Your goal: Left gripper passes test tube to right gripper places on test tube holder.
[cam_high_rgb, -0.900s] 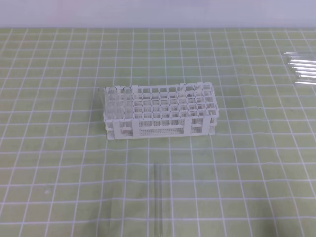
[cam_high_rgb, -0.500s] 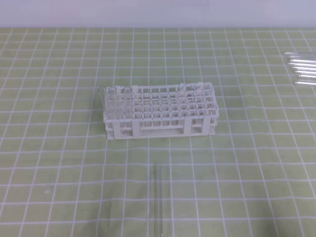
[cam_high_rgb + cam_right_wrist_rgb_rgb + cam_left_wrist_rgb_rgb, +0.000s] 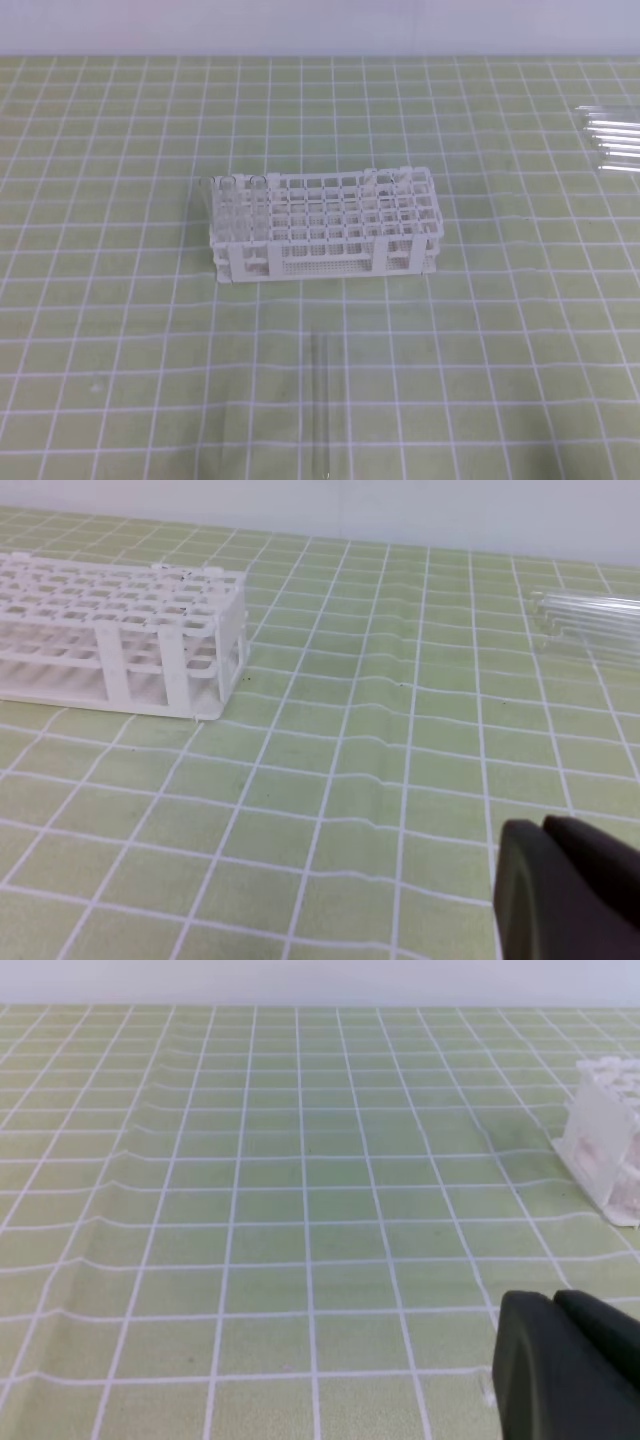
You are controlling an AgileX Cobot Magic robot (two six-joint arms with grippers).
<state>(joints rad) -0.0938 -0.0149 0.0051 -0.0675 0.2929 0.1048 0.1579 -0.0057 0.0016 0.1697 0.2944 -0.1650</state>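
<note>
Where the surface is seen from the exterior high view, the following items are recorded:

- Mat (image 3: 120, 300): pale green sheet ruled with a white square grid; slight ripples are shown across it in both wrist views.
- Test tube holder (image 3: 325, 225): white plastic rectangular rack, a lattice of small square holes in tiers with open sides, set upright at the middle of the mat. It is also seen at the left in the right wrist view (image 3: 120, 630) and at the right edge in the left wrist view (image 3: 605, 1145).
- Test tube (image 3: 320, 405): thin clear glass tube, nearly see-through, laid flat on the mat in front of the rack and apart from it, its length running toward the near edge. It is held by neither claw.
- Bundle of clear tubes (image 3: 612, 140): several like glass tubes laid side by side at the far right edge, well apart from the rack.
- Left gripper (image 3: 570, 1370): matte black rounded body, seen only at the lower right corner of its own camera; whether its jaws are spread or pressed together cannot be told.
- Right gripper (image 3: 565, 890): similar black body in the lower right corner of its camera view; possibly closed, but this cannot be told.
</note>
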